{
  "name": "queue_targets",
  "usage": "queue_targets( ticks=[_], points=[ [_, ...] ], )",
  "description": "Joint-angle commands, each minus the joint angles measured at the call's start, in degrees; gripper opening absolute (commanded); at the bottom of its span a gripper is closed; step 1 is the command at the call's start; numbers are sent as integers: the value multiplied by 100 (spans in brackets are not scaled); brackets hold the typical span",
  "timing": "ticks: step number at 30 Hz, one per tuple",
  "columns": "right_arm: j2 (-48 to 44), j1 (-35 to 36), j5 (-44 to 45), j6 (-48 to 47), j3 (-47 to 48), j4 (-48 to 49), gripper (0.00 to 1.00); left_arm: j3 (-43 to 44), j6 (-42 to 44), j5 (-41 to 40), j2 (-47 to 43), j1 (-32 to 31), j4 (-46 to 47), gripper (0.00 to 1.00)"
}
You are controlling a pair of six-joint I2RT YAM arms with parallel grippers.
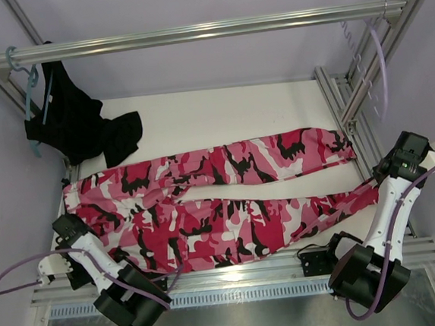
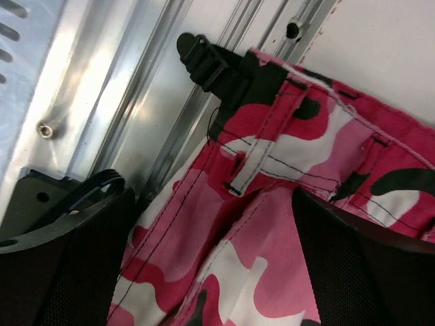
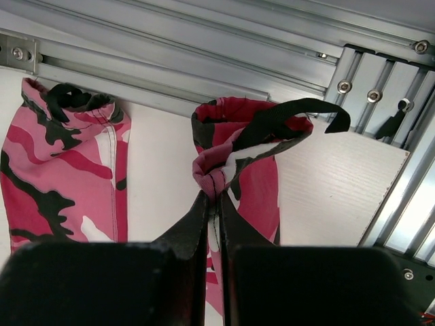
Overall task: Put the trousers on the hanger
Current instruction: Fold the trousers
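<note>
The camouflage trousers [image 1: 221, 201] lie flat across the white table, waist at the left, legs running right. My left gripper [image 1: 71, 231] is open and sits low over the waistband; in the left wrist view its fingers [image 2: 81, 265] stand on either side of the waist fabric [image 2: 272, 204]. My right gripper [image 1: 379, 181] is shut on the hem of the near leg; in the right wrist view the pinched hem [image 3: 224, 163] bunches up at the closed gripper [image 3: 214, 202]. The pale lilac hanger [image 1: 380, 65] hangs from the rail at the right.
A teal-blue hanger [image 1: 28, 92] with a black garment [image 1: 85, 129] hangs from the rail [image 1: 191, 34] at the back left, its lower part draping onto the table. Aluminium frame posts [image 1: 342, 106] run along the table's right side and front edge.
</note>
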Motion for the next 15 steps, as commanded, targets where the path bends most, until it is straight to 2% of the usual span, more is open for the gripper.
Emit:
queue_targets(
  ticks=[1, 3, 6, 9, 10, 12, 14, 15],
  points=[
    [91, -31, -177, -112, 248, 230, 4, -254, -410, 109, -143, 60, 757, 95],
    [135, -31, -247, -112, 274, 248, 3, -219, -376, 39, -196, 59, 811, 91],
    [170, -31, -213, -94, 239, 300, 4, -131, -314, 12, -152, 59, 837, 77],
    [232, -31, -160, -94, 248, 292, 4, 87, -384, -172, -205, 59, 575, 48],
    [241, -31, -125, -103, 257, 283, 4, 167, -384, -346, -274, 59, 382, 32],
    [258, -31, -2, -103, 283, 248, 4, 360, -332, -479, -371, 59, 153, 22],
    [276, -31, 130, -86, 335, 178, 4, 659, -410, -594, -450, 59, -260, 2],
    [337, -31, 200, -68, 440, 142, 4, 721, -393, -577, -494, 59, -331, 0]
  ],
)
